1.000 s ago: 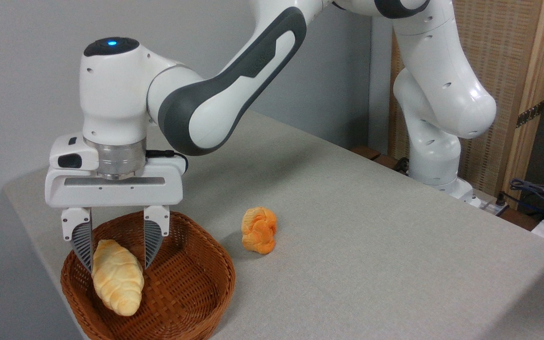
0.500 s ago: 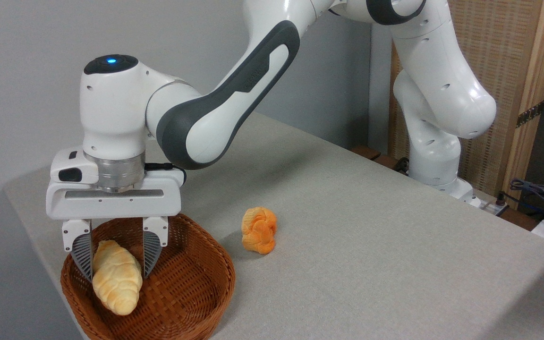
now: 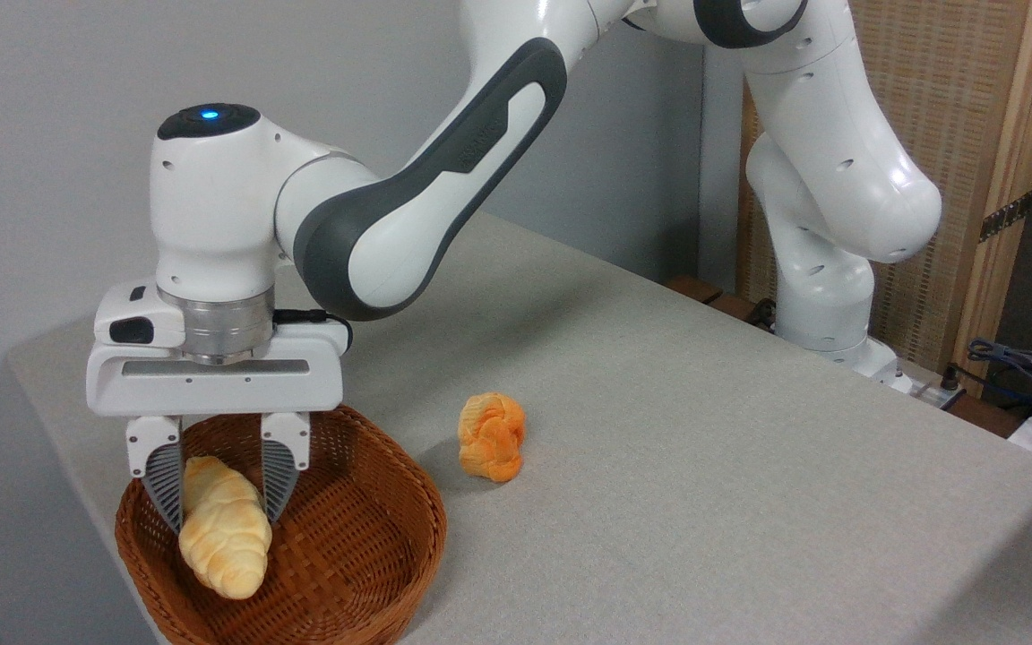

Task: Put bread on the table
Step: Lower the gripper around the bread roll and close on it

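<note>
In the fixed camera view, the white two-finger gripper (image 3: 219, 502) points straight down into the brown woven wicker basket (image 3: 364, 537) at the near left corner of the light grey-beige fabric-covered table (image 3: 704, 448). Its ribbed grey fingers (image 3: 279, 475) are wide apart on either side of the upper end of the pale yellow, glossy braided loaf of bread (image 3: 220, 537), just starting to close. The loaf lies inside the basket, tilted. A smaller deep-orange knot-shaped bun (image 3: 492, 436) sits on the table just right of the basket.
</note>
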Robot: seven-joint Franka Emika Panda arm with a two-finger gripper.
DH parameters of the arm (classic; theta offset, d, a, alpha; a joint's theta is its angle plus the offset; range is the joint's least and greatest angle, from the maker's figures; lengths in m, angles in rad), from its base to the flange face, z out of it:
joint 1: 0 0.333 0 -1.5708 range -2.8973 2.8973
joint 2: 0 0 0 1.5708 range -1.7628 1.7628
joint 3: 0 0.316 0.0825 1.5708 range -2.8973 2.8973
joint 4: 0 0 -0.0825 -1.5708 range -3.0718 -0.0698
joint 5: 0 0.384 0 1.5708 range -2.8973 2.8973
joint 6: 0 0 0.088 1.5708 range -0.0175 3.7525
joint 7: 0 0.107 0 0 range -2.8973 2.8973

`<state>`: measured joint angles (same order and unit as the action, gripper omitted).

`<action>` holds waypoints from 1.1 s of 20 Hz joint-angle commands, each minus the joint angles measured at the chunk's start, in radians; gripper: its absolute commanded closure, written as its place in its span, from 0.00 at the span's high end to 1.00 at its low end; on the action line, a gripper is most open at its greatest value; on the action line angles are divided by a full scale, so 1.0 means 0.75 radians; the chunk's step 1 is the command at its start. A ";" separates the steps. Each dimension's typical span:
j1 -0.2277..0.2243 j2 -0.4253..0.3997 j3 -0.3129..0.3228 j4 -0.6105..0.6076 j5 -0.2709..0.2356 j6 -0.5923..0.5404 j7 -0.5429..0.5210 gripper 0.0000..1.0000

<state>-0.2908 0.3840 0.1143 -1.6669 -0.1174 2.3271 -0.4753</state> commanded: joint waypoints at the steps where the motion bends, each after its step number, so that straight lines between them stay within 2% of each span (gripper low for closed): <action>1: 0.003 0.010 -0.005 0.014 0.024 0.016 -0.017 0.33; 15: 0.003 -0.033 0.007 0.028 0.030 -0.018 0.014 0.30; 17: 0.003 -0.056 0.005 0.028 0.066 -0.045 0.020 0.30; 22: 0.011 -0.107 0.009 0.028 0.083 -0.137 0.104 0.30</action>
<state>-0.2858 0.3464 0.1144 -1.6439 -0.0697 2.2868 -0.4474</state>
